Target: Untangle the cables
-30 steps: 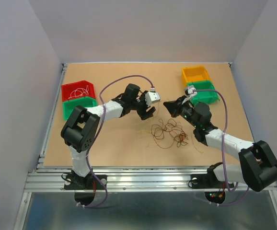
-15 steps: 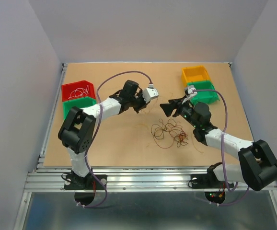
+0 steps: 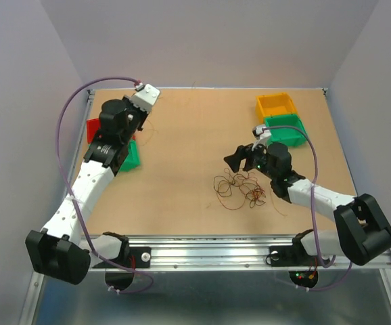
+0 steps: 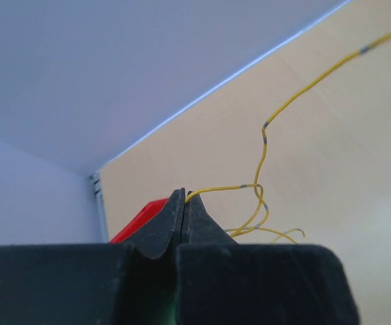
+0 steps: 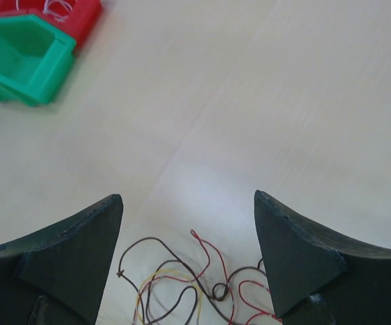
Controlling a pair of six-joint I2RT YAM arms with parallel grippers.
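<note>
thin red, brown, yellow cables (image 3: 251, 195) lie tangled.

The flat tan tabletop (image 3: 182, 135) looks like smooth matt fibreboard. The thin yellow wire (image 4: 297, 95) has a smooth plastic sheath. The green plastic bin (image 5: 55, 73) is slightly glossy; the black fingers (image 5: 297, 250) of the right gripper (image 5: 189, 233) look matt and grainy. The silver metal rail (image 3: 209, 249) is brushed.

A pale wooden desk (image 3: 195, 128) edged by a metal rail (image 3: 202, 244) carries four plastic bins. An orange bin (image 3: 277, 105) touches the right-hand green bin (image 3: 289, 128) at the far right. Across the desk, a red bin (image 3: 91, 128) adjoins the left-hand green bin (image 3: 133, 157), both partly hidden from above.
</note>
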